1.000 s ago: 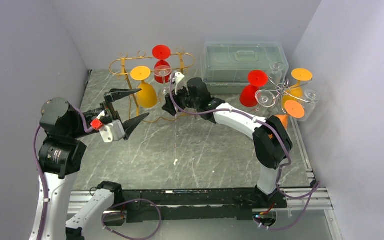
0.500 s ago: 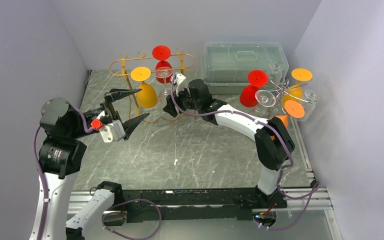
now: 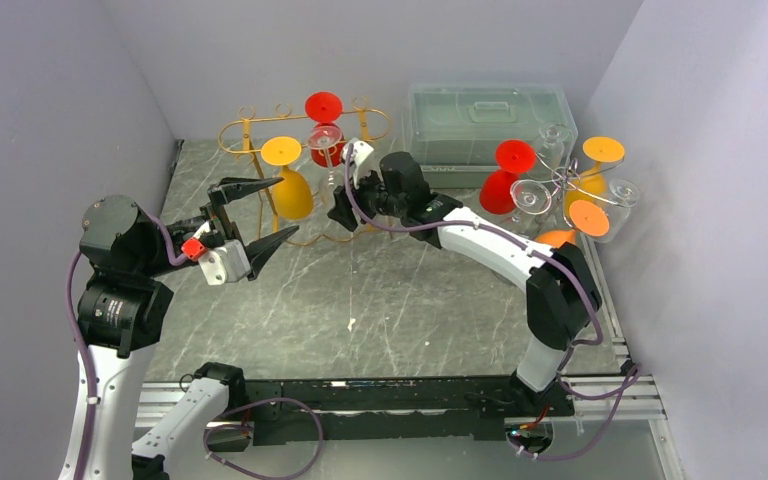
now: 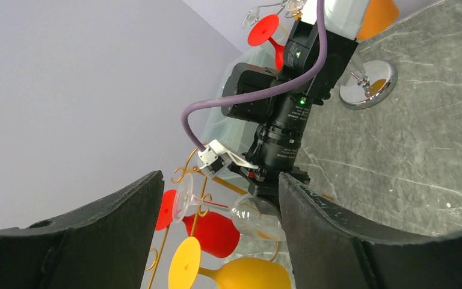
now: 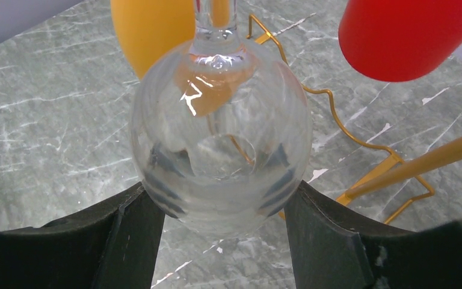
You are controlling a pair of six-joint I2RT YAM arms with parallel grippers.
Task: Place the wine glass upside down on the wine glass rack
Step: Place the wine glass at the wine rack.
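The grey marbled desk (image 3: 410, 290) carries a clear lidded box (image 3: 485, 115) at its 1 o'clock corner. A gold wire rack (image 3: 245, 130) stands at 11 o'clock. A chrome stand (image 3: 560, 185) at 2 o'clock holds red, yellow, orange and clear glasses.

The right arm reaches across the desk to the rack. The right end effector (image 3: 345, 205) is clamped on the bowl of the clear glass (image 5: 222, 162), one finger on each side of it. This glass is inverted and tilted at the rack's 3 o'clock end, with its foot up by the top rails. Whether the foot rests on a rail cannot be told.

The left end effector (image 3: 270, 213) hovers at 9 o'clock with its fingers apart and nothing between them, pointing toward the rack.

A yellow glass (image 3: 290, 185) hangs foot-up in the rack just at 9 o'clock of the clear glass. A red glass (image 3: 323, 125) hangs at 12 o'clock of it.
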